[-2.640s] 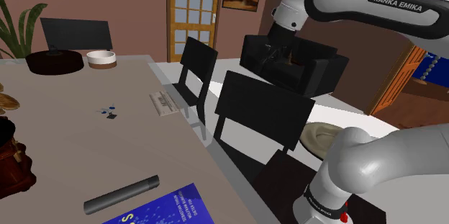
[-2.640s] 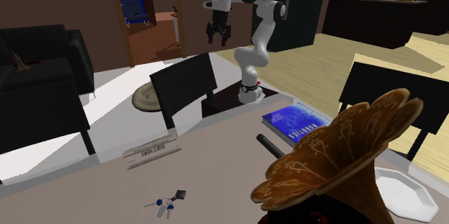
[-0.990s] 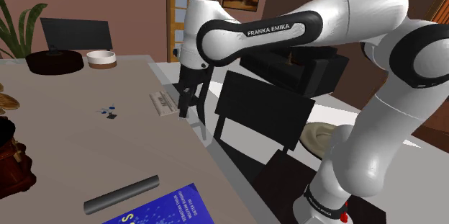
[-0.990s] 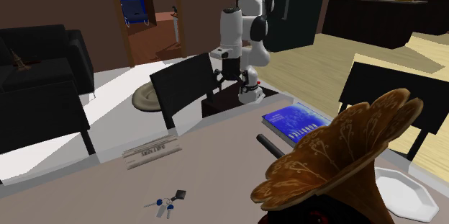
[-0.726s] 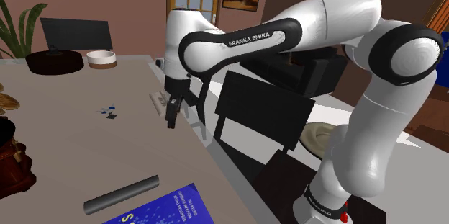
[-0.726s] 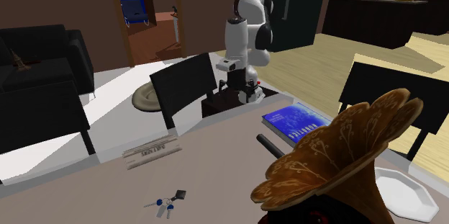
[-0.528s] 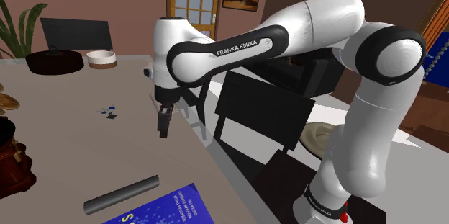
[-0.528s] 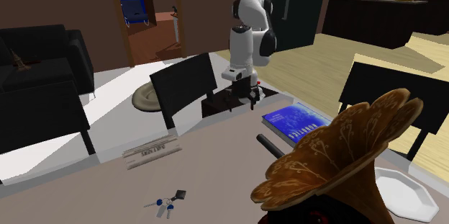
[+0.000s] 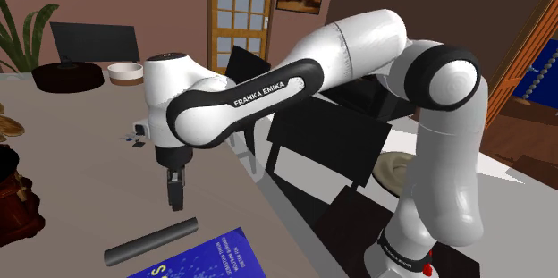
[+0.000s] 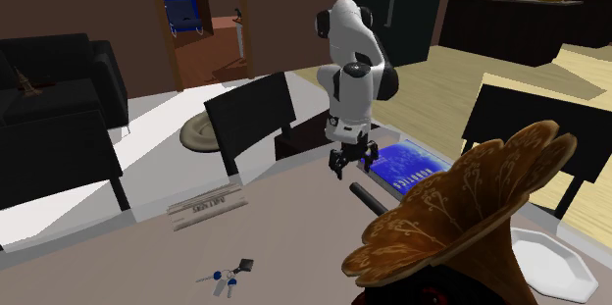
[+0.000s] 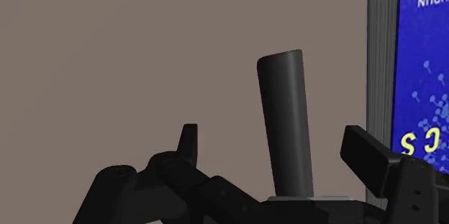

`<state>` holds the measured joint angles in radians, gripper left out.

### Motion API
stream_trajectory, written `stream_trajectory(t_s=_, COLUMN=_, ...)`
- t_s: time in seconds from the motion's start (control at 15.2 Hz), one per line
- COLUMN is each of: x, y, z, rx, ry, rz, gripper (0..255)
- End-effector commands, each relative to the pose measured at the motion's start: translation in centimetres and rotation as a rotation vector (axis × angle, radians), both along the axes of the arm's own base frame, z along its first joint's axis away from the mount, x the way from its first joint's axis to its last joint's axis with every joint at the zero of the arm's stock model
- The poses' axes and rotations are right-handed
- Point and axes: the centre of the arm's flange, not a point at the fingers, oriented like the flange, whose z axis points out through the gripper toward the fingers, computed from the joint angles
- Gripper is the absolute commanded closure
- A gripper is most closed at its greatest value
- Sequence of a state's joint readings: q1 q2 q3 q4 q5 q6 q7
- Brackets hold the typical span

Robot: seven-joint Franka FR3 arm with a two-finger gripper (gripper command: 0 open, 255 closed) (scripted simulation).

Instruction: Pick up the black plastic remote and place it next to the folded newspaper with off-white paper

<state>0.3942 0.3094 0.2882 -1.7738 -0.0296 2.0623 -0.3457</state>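
End effector spread over remote (near end hidden), prob. untouched

I count one dark cylindrical remote, just beside one blue book with yellow lettering. Well beyond the book lie one folded off-white newspaper and one small bunch of keys. Farther still from the book sits one white round bowl. Two black chairs stand past the book. My black fingers number two.

The brown horn hides part of the remote. The shoulder view's lower edge cuts off the book.
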Motion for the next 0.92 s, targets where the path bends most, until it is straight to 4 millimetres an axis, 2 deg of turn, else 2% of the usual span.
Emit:
stream_trajectory(t_s=0.0, x=-0.1, y=2.1, z=-1.3, rx=-0.004, ry=0.011, rz=0.058, gripper=0)
stream_trajectory(t_s=0.2, x=-1.0, y=5.4, z=-3.5, rx=-0.01, ry=0.029, rz=0.143, gripper=0)
stream_trajectory(t_s=0.26, x=-1.0, y=5.5, z=-3.6, rx=-0.011, ry=0.03, rz=0.147, gripper=0)
stream_trajectory(t_s=0.73, x=-1.3, y=5.6, z=-7.6, rx=-0.011, ry=0.03, rz=0.147, gripper=0)
stream_trajectory(t_s=0.86, x=-1.3, y=5.6, z=-7.6, rx=-0.011, ry=0.03, rz=0.147, gripper=0)
